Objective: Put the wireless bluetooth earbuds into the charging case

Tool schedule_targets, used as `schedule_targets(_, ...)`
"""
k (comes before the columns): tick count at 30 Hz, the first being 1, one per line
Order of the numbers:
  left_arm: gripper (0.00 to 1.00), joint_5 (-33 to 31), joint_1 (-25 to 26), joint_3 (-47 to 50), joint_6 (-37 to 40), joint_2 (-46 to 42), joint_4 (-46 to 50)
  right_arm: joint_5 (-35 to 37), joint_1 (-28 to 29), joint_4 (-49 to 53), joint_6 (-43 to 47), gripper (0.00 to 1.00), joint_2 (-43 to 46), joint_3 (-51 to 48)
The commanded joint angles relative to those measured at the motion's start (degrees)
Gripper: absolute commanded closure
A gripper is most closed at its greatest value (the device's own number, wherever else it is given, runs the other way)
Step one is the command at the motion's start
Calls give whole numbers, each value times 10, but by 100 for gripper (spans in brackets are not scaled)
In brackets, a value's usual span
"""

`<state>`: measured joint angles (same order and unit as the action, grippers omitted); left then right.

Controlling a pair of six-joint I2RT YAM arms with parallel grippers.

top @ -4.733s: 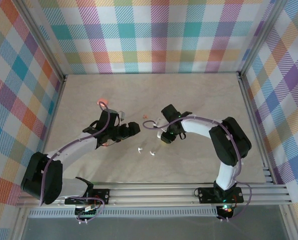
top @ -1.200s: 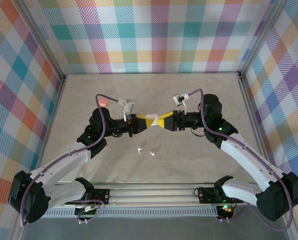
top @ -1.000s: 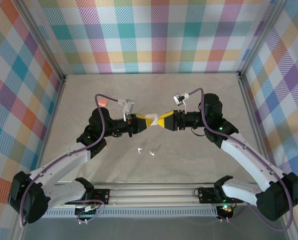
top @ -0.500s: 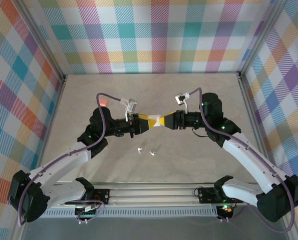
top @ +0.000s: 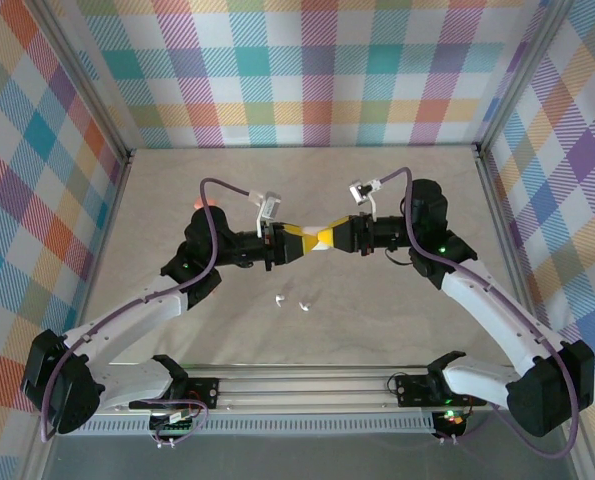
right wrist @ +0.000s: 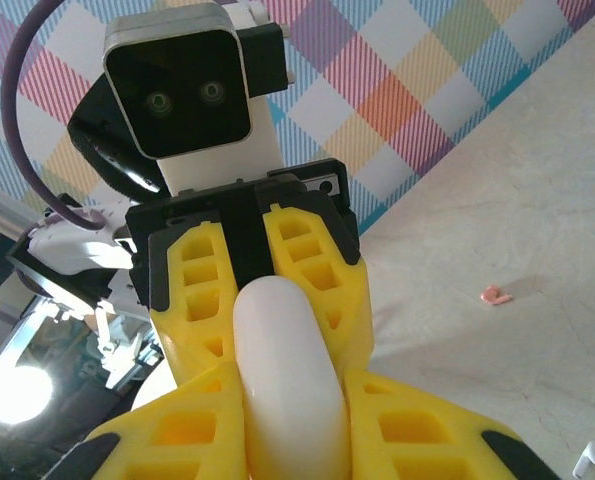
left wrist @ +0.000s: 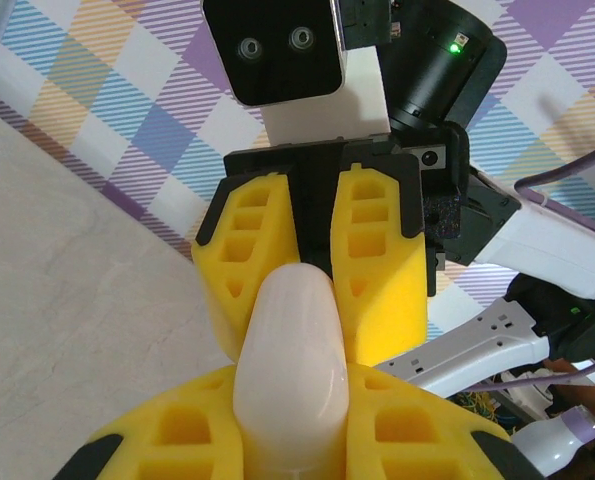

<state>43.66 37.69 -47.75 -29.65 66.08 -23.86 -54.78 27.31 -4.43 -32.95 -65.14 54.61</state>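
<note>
The glossy white oval charging case (left wrist: 292,340) is held above the middle of the beige table (top: 397,190), clamped at opposite ends by the left gripper (top: 295,238) and the right gripper (top: 327,238). Insertion is judged not yet begun: two white stemmed earbuds (top: 279,299) are seen lying toward the table's near edge, and a salmon-pink earbud (right wrist: 494,294) lies on it too.

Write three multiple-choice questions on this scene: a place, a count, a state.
1. Where is the white case?
A. on the table
B. between left hand and right hand, in the air
C. by the wall
2. How many white earbuds lie on the table?
A. one
B. two
C. four
3. The left hand is
A. wide open
B. shut on the white case
C. flat on the table
Answers: B, yellow fingers flank it from both ends; B, two lie together; B, its fingers pinch it.
</note>
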Motion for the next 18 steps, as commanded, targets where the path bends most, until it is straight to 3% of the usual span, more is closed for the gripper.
schedule_targets(1, 86, -5, 11, -14, 39, -8, 17, -10, 17, -17, 15, 88, -2, -9)
schedule_targets(3, 75, -10, 11, -13, 54, -19, 38, -4, 17, -15, 30, 90, 2, -9)
schedule_targets(5, 57, -16, 9, -16, 67, -32, 66, 0, 17, -6, 54, 91, 6, -8)
schedule_targets(8, 43, -20, -1, -12, 78, -50, 92, 8, 17, 31, 109, 92, 10, 2)
schedule_targets(18, 45, 59, -27, 1, 65, -52, 82, -10, 16, 101, 234, 91, 14, 36)
